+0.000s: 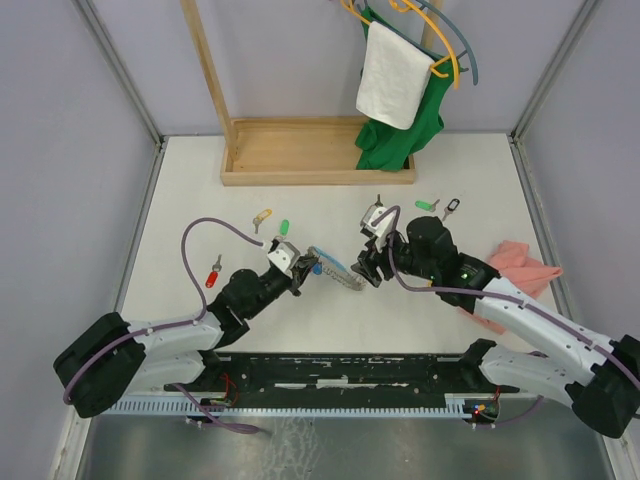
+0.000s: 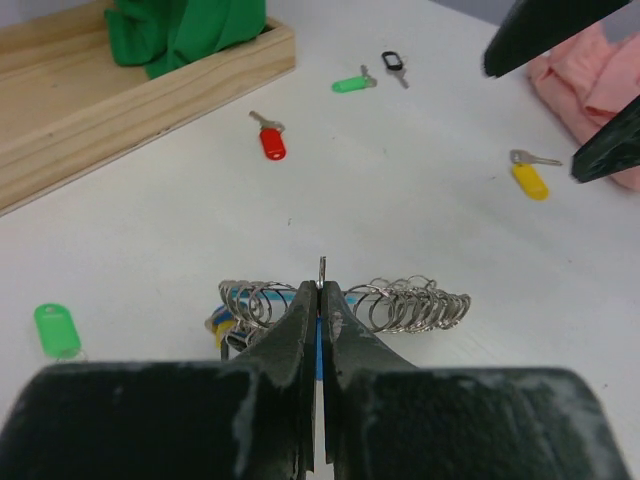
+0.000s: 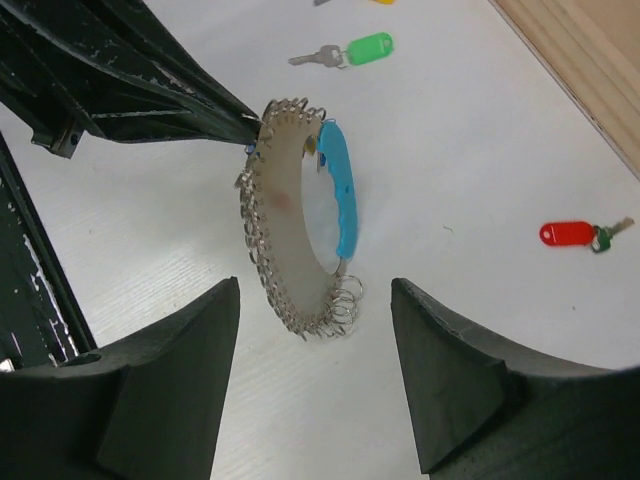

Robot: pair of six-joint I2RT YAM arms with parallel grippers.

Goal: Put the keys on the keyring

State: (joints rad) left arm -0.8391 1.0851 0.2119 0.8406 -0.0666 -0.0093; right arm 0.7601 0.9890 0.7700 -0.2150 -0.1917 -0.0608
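While tight on the keyring (image 2: 415,305), left hand (image 2: 320,295).

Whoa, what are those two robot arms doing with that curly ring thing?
They are trying to put keys on a big keyring. The left arm's fingers are pinched shut on its metal coil, holding it up on its edge. The right arm's fingers are open and empty, facing the ring from the other side. Loose keys, like the red-tagged key and a green-tagged key, lie on the white table, not on the ring yet.
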